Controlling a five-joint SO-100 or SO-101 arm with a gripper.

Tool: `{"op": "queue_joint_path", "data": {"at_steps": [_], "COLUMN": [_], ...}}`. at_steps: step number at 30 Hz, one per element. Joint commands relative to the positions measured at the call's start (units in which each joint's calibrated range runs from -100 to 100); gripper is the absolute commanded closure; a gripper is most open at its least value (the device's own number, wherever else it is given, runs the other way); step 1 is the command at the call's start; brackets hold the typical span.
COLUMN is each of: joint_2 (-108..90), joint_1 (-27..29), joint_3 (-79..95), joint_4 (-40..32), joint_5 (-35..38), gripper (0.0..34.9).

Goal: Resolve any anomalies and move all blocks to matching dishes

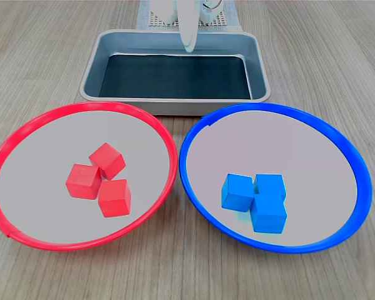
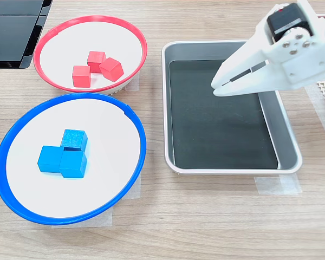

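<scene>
Three red blocks lie clustered in the red-rimmed dish. Three blue blocks sit tight together in the blue-rimmed dish. The two dishes stand side by side. My white gripper hangs over the far part of the grey metal tray, away from both dishes. Its fingers are shut with nothing between them.
The rectangular metal tray with a dark bottom holds nothing and stands behind the dishes in the first exterior view. A black object lies at the top left of the second exterior view. Bare wooden table surrounds the dishes.
</scene>
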Motion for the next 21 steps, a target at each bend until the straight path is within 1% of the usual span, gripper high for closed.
{"op": "queue_joint_path", "data": {"at_steps": [1,21], "joint_2": [-0.3,-0.3], "joint_1": [0.4,0.0], "joint_3": [0.0,0.0], "joint_4": [1.3,1.3], "joint_5": [0.8,1.2], "gripper": [34.9,34.6]}}
